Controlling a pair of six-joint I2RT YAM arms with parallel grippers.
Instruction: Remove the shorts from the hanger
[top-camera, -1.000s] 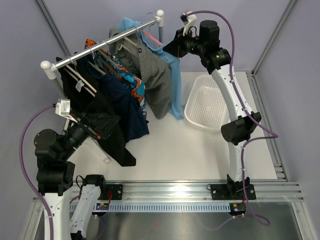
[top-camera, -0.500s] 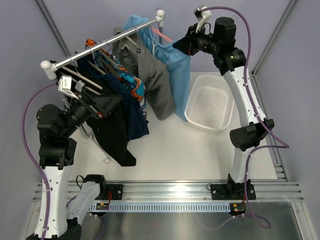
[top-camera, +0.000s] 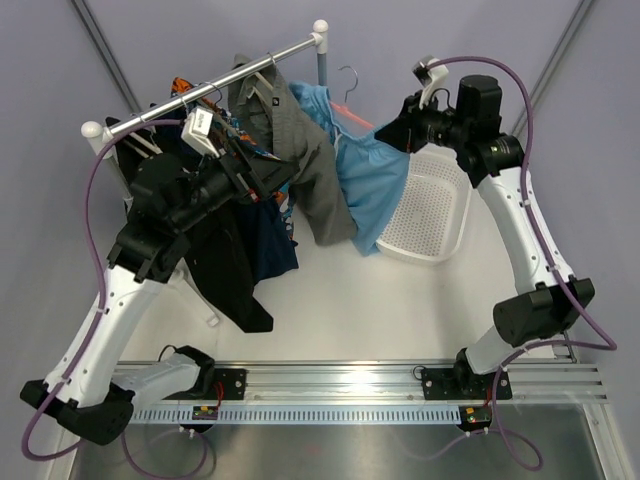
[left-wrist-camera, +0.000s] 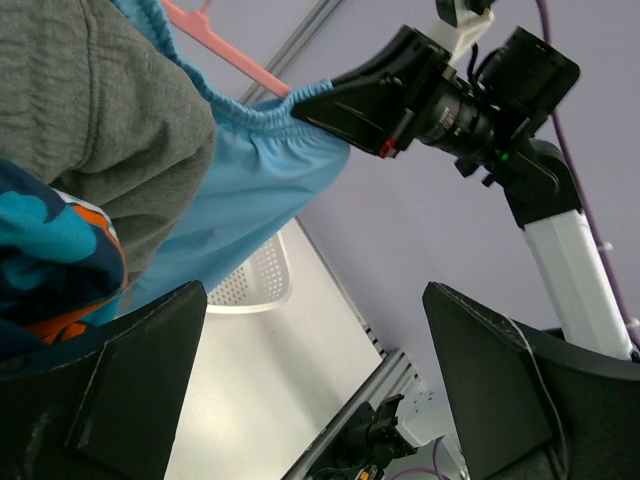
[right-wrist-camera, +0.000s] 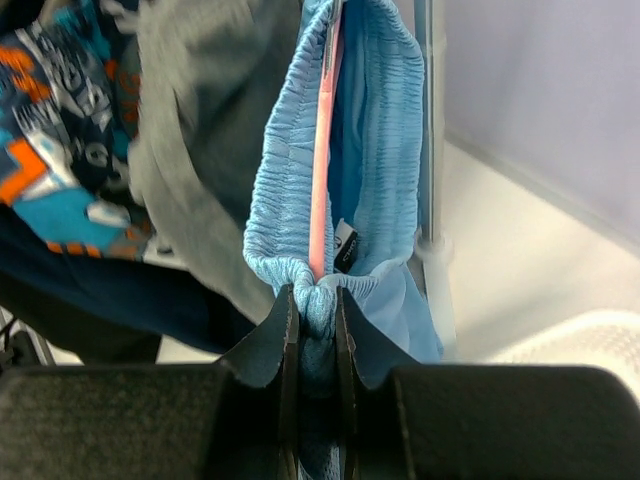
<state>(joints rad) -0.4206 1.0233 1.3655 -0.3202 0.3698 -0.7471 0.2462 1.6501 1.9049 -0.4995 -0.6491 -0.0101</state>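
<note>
My right gripper (top-camera: 393, 128) (right-wrist-camera: 318, 300) is shut on the waistband of the light blue shorts (top-camera: 368, 185) (right-wrist-camera: 290, 200). The shorts hang from a pink hanger (top-camera: 350, 112) (right-wrist-camera: 322, 150). Its metal hook is off the rod, to the right of the rack. The grey shorts (top-camera: 300, 150) (left-wrist-camera: 100, 110) still hang on the silver rod (top-camera: 200, 85). My left gripper (top-camera: 272, 172) (left-wrist-camera: 312, 300) is open and empty, raised beside the grey shorts among the hanging clothes. The left wrist view shows the blue shorts (left-wrist-camera: 250, 190) and the right gripper pinching them.
Black clothes (top-camera: 215, 260) and orange-and-blue patterned clothes (top-camera: 262, 165) hang on the rack's left part. A white perforated basket (top-camera: 435, 215) lies on the table, right of the rack, under the blue shorts' edge. The rack's post (top-camera: 320, 65) stands at the back.
My right gripper has pulled the blue shorts and pink hanger off the rod, rightward and down toward the basket. My left arm has risen and reached in to the rack by the grey shorts.
</note>
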